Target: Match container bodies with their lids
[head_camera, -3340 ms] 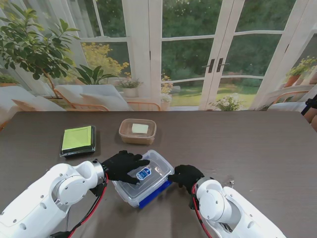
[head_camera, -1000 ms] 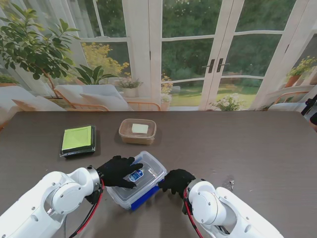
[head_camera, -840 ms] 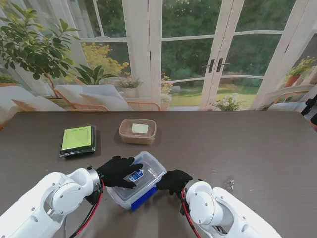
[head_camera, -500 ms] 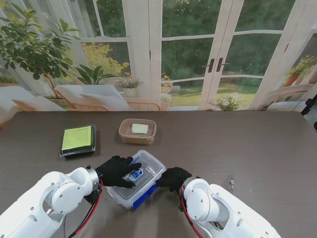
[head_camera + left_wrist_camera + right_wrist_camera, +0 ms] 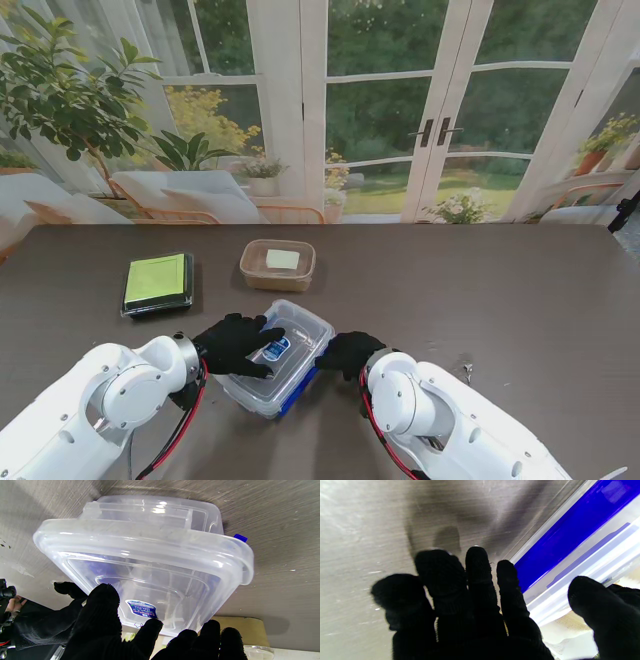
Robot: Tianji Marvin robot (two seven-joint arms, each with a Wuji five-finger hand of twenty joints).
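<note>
A clear lidded container (image 5: 282,357) with a blue side clip (image 5: 297,387) lies skewed on the table in front of me. Its lid (image 5: 150,562) bears a small blue sticker (image 5: 141,608). My left hand (image 5: 235,345) lies flat on the lid, its fingers (image 5: 102,610) spread and holding nothing. My right hand (image 5: 350,352) is at the container's right end with its fingers (image 5: 475,580) spread toward the table beside the blue clip (image 5: 565,532); the thumb (image 5: 602,610) is over the rim. Farther off stands a brown container (image 5: 277,265) with a pale square in it.
A black tray with a green lid (image 5: 158,281) lies at the far left. The dark wooden table (image 5: 500,300) stretches to my right. Windows and plants stand beyond its far edge.
The clear container has slid slightly to the left and turned a little, with both hands moving along it. The brown container and the green-lidded tray have stayed put.
</note>
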